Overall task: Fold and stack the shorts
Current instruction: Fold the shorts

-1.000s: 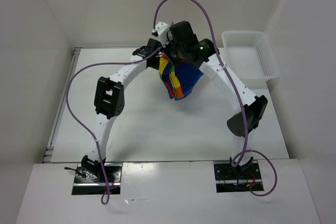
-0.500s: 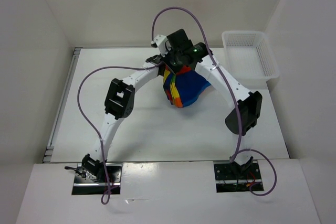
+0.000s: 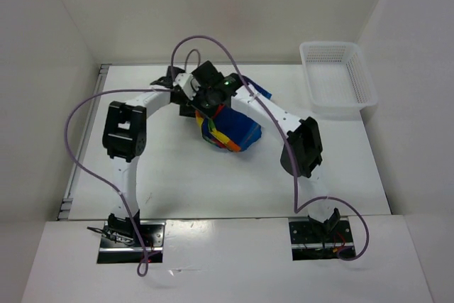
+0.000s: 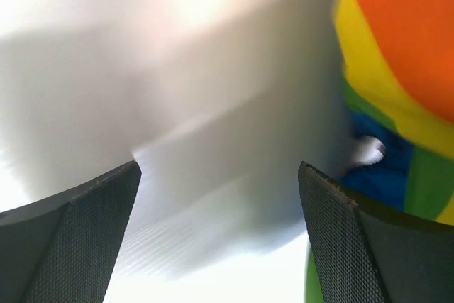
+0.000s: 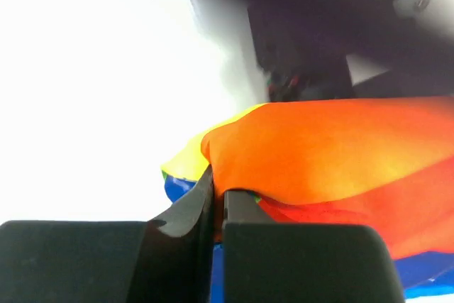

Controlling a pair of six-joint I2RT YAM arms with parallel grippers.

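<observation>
A: Both arms are bent in over the middle of the table [image 3: 177,175], and the shorts [image 3: 228,133] sit right under the wrists, towards the back. Blue on the right of the bundle, rainbow stripes on the left.

B: Who's got hold of them?

A: The right gripper [image 5: 218,196]. Its jaws are pressed tight together with a pinch of the orange cloth caught at the tips. The left gripper [image 4: 218,169] stands as wide as it goes with nothing between the fingers, only bare table. The stripes lie just off to its right.

B: So one arm carrying, one arm free. Is that a fold I'm seeing?

A: Hard to call it one! From above it's a bunched heap, doubled over on itself but lumpy, edges not lined up. Whether the lower part rests on the table or hangs just clear, I can't tell.

B: And the stacking?

A: Not done, I'd say. The basket [image 3: 337,76] is well apart at the back right, and the shorts are nowhere near it. My read: the fold is in hand, maybe halfway, with flattening, squaring up and placing all left to do
</observation>
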